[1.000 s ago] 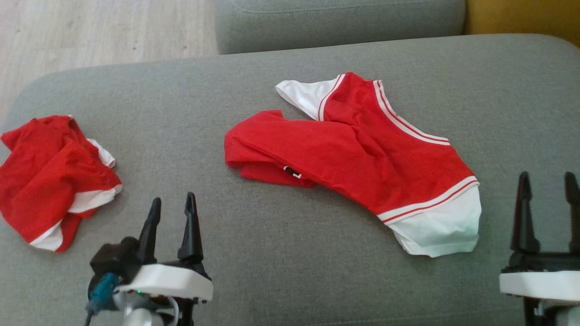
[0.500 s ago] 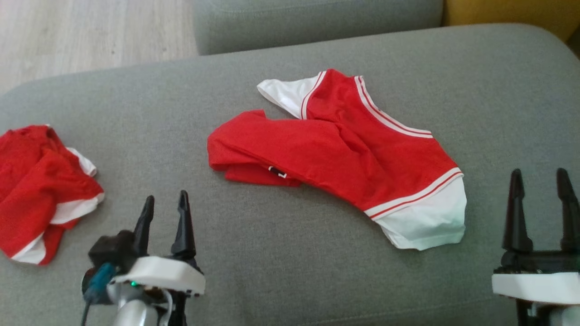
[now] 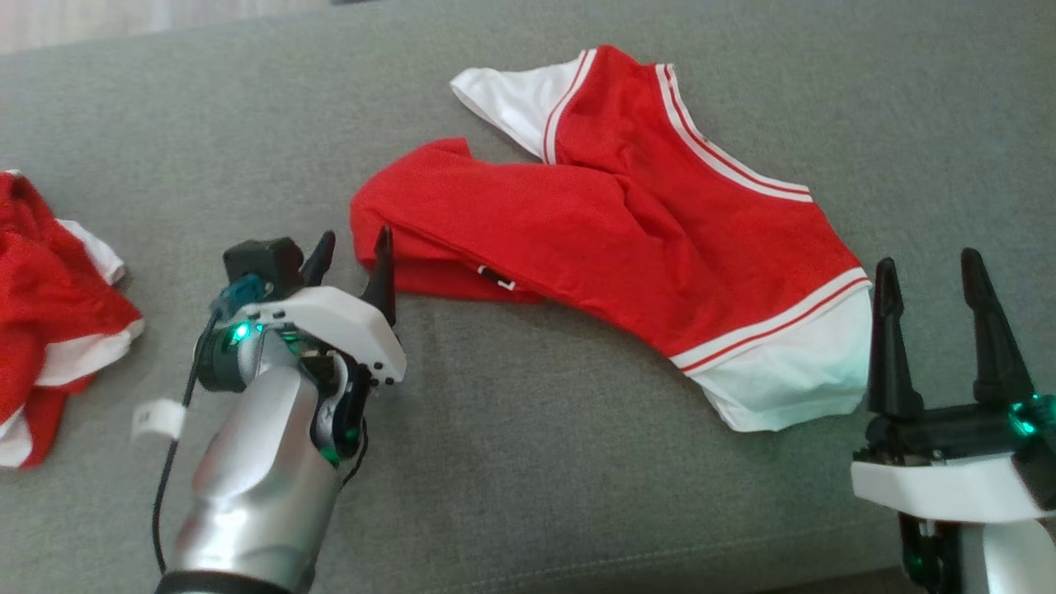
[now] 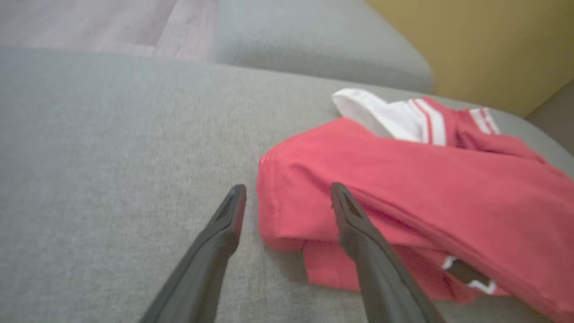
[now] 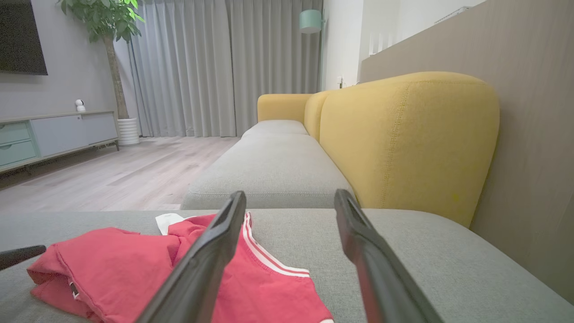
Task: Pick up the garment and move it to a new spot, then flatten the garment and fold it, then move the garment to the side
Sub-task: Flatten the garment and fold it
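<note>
1. The garment [image 3: 627, 239], red with white sleeves and striped trim, lies rumpled on the middle of the grey seat cushion [image 3: 528, 462]. Its left part is doubled over itself.
2. One white sleeve points toward the far edge of the cushion. The other sits at the near right end.
3. Under the folded left edge a small dark label with white marks peeks out.
4. The left gripper [image 3: 356, 252] is right at that folded left edge with its fingers spread apart and nothing between them. In its wrist view one finger lies over the red fabric and the other over bare cushion. I cannot tell whether either one touches the cloth.
5. The right gripper [image 3: 928, 268] stands just beside the near white sleeve, fingers wide apart and empty, pointing away from the robot.
6. A second red-and-white cloth [image 3: 49, 297] lies bunched at the cushion's left end, well apart from the garment.
7. Behind the seat, in the right wrist view, rises a yellow backrest [image 5: 403, 134]. Beyond it are a pale wood floor [image 5: 112, 175] and grey curtains [image 5: 202, 67].
</note>
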Robot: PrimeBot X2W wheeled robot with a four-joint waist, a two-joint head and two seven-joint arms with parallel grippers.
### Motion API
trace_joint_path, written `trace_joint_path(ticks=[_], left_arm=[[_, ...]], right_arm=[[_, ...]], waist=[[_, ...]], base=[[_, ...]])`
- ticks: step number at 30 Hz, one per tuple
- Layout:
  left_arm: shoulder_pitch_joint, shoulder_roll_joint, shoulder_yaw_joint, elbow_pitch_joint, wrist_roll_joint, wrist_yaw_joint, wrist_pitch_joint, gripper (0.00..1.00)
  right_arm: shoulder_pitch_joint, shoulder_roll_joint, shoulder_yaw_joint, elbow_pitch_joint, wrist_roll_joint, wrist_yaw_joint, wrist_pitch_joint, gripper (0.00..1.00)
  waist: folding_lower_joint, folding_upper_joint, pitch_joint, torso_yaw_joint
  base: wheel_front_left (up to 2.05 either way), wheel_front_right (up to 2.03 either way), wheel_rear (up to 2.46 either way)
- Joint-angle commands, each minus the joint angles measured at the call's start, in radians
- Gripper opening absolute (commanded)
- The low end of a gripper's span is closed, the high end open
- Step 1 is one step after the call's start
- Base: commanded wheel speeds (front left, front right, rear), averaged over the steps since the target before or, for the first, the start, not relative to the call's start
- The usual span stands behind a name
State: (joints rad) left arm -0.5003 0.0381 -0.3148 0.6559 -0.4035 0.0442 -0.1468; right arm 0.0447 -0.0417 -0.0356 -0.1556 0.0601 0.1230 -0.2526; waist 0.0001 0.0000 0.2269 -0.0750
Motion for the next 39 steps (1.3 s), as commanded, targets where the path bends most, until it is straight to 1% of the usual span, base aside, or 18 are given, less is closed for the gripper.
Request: trace_joint_path(ticks=[1,3,6,9,10,11,14,18,21,23,24,25,28,31,33,36,39], left_arm=[[-0.055,0.012,0.017,0.015,-0.018,0.002,0.013,1.00],[-0.093,0.012,0.009,0.072,-0.029,0.004,0.030,1.00],[-0.133,0.012,0.001,0.139,-0.043,0.004,0.028,1.00],[-0.158,0.012,-0.018,0.182,-0.068,-0.028,0.020,1.00],[-0.165,0.012,-0.029,0.193,-0.076,-0.041,0.016,0.61],[-0.170,0.012,-0.038,0.200,-0.090,-0.050,0.009,0.00],[-0.182,0.012,-0.069,0.208,-0.144,-0.068,-0.018,0.00],[-0.170,0.012,-0.084,0.163,-0.208,-0.090,-0.032,0.00],[-0.138,0.020,-0.076,0.085,-0.229,-0.093,-0.025,0.00],[-0.090,0.043,-0.072,-0.003,-0.244,-0.091,0.006,0.00],[-0.090,0.043,-0.072,-0.003,-0.244,-0.091,0.006,0.00],[-0.056,0.059,-0.070,-0.057,-0.250,-0.086,0.028,0.00],[0.077,0.123,-0.067,-0.253,-0.257,-0.037,0.101,0.00],[0.232,0.181,-0.062,-0.452,-0.264,0.030,0.178,0.00],[0.330,0.205,-0.049,-0.563,-0.277,0.075,0.211,0.00],[0.446,0.226,-0.037,-0.662,-0.291,0.126,0.236,0.00],[0.523,0.221,-0.044,-0.695,-0.305,0.153,0.250,0.00]], right_arm=[[-0.036,-0.009,0.031,-0.040,-0.001,0.008,-0.009,1.00],[-0.042,-0.009,0.041,-0.041,0.000,0.008,-0.009,1.00],[-0.041,-0.009,0.050,-0.026,0.002,0.008,-0.009,1.00],[-0.039,-0.009,0.055,-0.012,0.008,0.008,-0.009,1.00],[-0.038,-0.009,0.056,-0.008,0.010,0.008,-0.009,1.00],[-0.037,-0.009,0.057,-0.003,0.011,0.008,-0.009,1.00],[-0.029,-0.009,0.061,0.015,0.013,0.008,-0.009,1.00],[-0.011,-0.009,0.055,0.033,0.013,0.008,-0.009,1.00],[0.004,-0.009,0.047,0.040,0.018,0.008,-0.009,1.00],[0.020,-0.009,0.042,0.042,0.021,0.008,-0.009,1.00],[0.020,-0.009,0.042,0.042,0.021,0.008,-0.009,1.00],[0.029,-0.009,0.039,0.043,0.023,0.008,-0.009,1.00],[0.053,-0.009,0.029,0.047,0.027,0.008,-0.009,1.00],[0.074,-0.009,0.028,0.061,0.022,0.008,-0.009,1.00],[0.083,-0.009,0.027,0.075,0.013,0.008,-0.009,1.00],[0.088,-0.009,0.031,0.093,0.004,0.008,-0.009,1.00],[0.089,-0.009,0.041,0.112,-0.008,0.008,-0.009,1.00]], waist=[[-0.0001,0.0000,0.021,-0.016],[-0.0001,0.0000,0.033,-0.022],[-0.0001,0.0000,0.038,-0.026],[-0.0001,0.0000,0.040,-0.025],[-0.0001,0.0000,0.039,-0.023],[-0.0001,0.0000,0.036,-0.020],[-0.0001,0.0000,0.021,-0.003],[-0.0001,0.0000,-0.009,0.022],[-0.0001,0.0000,-0.039,0.046],[-0.0001,0.0000,-0.060,0.063],[-0.0001,0.0000,-0.060,0.063],[-0.0001,0.0000,-0.069,0.073],[-0.0001,0.0000,-0.090,0.104],[-0.0001,0.0000,-0.104,0.136],[-0.0001,0.0000,-0.110,0.156],[-0.0001,0.0000,-0.116,0.181],[-0.0001,0.0000,-0.117,0.195]], base=[[0.00,0.00,0.00],[0.00,0.00,0.00],[0.00,0.00,0.00],[0.00,0.00,0.00],[0.00,0.00,0.00],[0.00,0.00,0.00],[0.00,0.00,0.00],[0.00,0.00,0.00],[0.00,0.00,0.00],[0.00,0.00,0.00],[0.00,0.00,0.00],[0.00,0.00,0.00],[0.00,0.00,0.00],[0.00,0.00,0.00],[0.00,0.00,0.00],[0.00,0.00,0.00],[0.00,0.00,0.00]])
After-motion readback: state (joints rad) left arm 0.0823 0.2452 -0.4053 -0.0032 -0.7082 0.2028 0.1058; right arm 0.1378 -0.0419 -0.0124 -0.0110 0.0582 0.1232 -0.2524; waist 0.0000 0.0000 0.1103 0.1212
